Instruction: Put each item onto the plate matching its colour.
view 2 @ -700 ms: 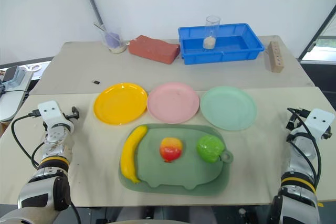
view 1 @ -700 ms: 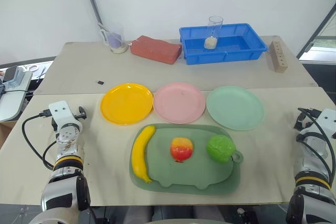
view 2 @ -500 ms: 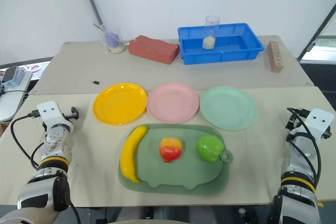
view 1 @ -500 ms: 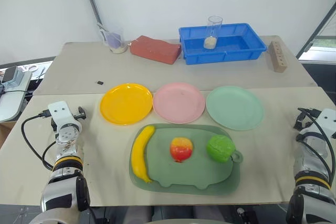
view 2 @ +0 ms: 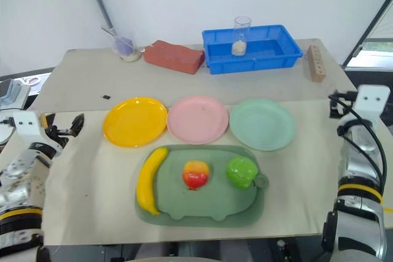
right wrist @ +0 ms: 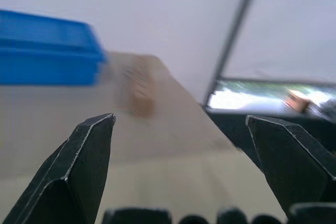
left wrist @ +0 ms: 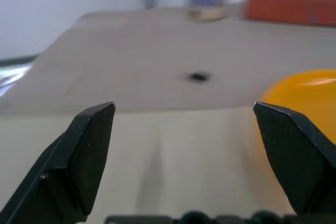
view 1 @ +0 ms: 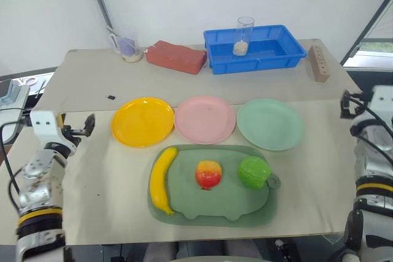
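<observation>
A yellow banana, a red-and-yellow round fruit and a bumpy green fruit lie side by side on a dull-green tray. Just behind the tray stand a yellow plate, a pink plate and a mint plate, none with anything on it. My left gripper hovers open over the table's left edge, level with the yellow plate; its fingers hold nothing. At the table's right edge my right gripper is raised and open, also with nothing in it.
Along the back stand a clear cup with a purple scoop, a red brick, a blue bin holding a glass, and a wooden block with holes. A small black object lies behind the yellow plate.
Both hands have lifted and spread outward, the left toward the left edge, the right up along the right edge. The camera has shifted slightly. Fruits and plates lie as before.
</observation>
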